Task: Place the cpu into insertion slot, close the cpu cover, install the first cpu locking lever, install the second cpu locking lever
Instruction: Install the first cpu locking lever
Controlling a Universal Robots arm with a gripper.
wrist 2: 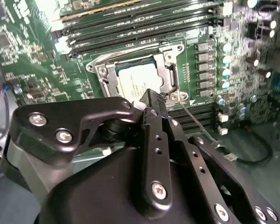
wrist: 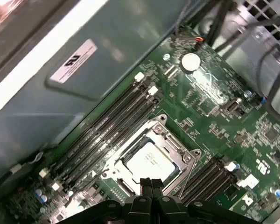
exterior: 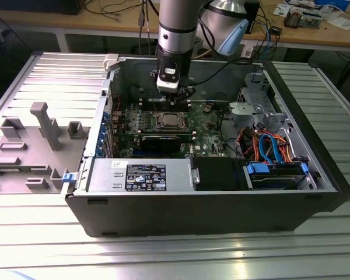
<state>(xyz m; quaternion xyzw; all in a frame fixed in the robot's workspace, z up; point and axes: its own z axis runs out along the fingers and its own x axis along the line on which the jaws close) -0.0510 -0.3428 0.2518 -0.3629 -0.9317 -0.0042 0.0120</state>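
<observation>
Black two-fingered hand (wrist: pixel 147 185) hangs low over the metal-framed insertion slot (wrist: pixel 161 122), its fingers pressed together with nothing between them. Just beyond its tips, the small square silver-topped cpu (wrist: pixel 148 161) sits in that slot, with the thin silvery metal cpu cover (wrist: pixel 177 150) lying flat around it. The green motherboard (wrist: pixel 210 102) spreads around them, inside the open black computer case (exterior: pixel 192 213) on the ribbed metal bench (exterior: pixel 163 256).

The gripper (wrist: pixel 151 183) is black; just beneath it, the cpu (wrist: pixel 148 162) is silver-grey, the cpu cover (wrist: pixel 179 148) silvery, the motherboard (wrist: pixel 210 112) green.
</observation>
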